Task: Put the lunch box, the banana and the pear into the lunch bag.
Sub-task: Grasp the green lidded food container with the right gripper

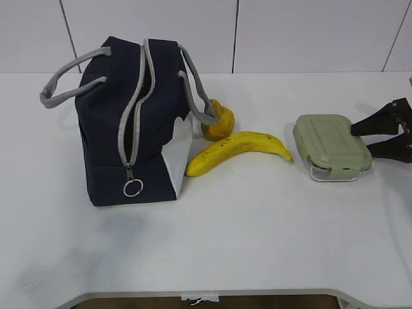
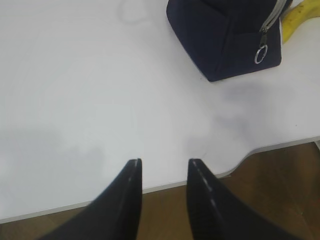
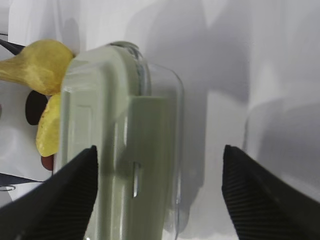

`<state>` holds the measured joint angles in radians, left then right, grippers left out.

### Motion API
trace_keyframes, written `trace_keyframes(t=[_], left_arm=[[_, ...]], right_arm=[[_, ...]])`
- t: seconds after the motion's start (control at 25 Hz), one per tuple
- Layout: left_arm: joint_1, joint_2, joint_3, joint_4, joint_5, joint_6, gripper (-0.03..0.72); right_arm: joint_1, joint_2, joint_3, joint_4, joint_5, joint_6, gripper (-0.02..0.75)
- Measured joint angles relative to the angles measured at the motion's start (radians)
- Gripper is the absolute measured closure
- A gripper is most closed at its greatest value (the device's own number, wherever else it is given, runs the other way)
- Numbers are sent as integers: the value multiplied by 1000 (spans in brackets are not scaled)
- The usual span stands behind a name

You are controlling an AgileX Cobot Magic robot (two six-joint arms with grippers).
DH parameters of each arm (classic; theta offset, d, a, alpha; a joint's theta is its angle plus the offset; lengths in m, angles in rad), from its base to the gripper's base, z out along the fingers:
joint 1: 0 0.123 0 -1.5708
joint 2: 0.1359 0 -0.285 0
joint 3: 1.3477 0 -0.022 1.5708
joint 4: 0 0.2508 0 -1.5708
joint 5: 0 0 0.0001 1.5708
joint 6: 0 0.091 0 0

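**Inspector:** Starting with the exterior view: your lunch bag (image 1: 132,125) stands upright at the table's (image 1: 257,232) left, zipper (image 1: 132,122) parted along the top and down the near face, ring pull (image 1: 133,188) hanging low. The pear (image 1: 219,121) sits just beside the bag's right side, behind the banana (image 1: 238,150), whose left end touches the bag's white corner panel. The lunch box (image 1: 332,145) lies lid-up further right, apart from the banana.

**Operator:** And my right gripper?

**Inspector:** Your right gripper (image 1: 389,136) sits at the box's right end, jaws spread wide, nothing clamped.

**Operator:** Left wrist view?

**Inspector:** Your left gripper (image 2: 164,172) hovers over the table edge, fingers (image 2: 131,190) partly open and empty. The bag's lower corner and the banana tip show at the upper right, well apart from it.

**Operator:** Right wrist view?

**Inspector:** The green lid and clear base fill the gap between your spread fingers (image 3: 75,185); I cannot tell whether either pad touches the box.
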<state>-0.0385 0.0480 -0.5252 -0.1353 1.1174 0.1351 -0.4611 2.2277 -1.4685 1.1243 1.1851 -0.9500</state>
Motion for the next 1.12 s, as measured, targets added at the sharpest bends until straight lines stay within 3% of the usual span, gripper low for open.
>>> trace_keyframes(t=[0.48, 1.12], left_arm=[[0, 0, 0, -2, 0, 0, 449], [0, 0, 0, -2, 0, 0, 449]], right_arm=[[75, 41, -3, 61, 6, -8, 145], [86, 44, -3, 63, 6, -11, 146]])
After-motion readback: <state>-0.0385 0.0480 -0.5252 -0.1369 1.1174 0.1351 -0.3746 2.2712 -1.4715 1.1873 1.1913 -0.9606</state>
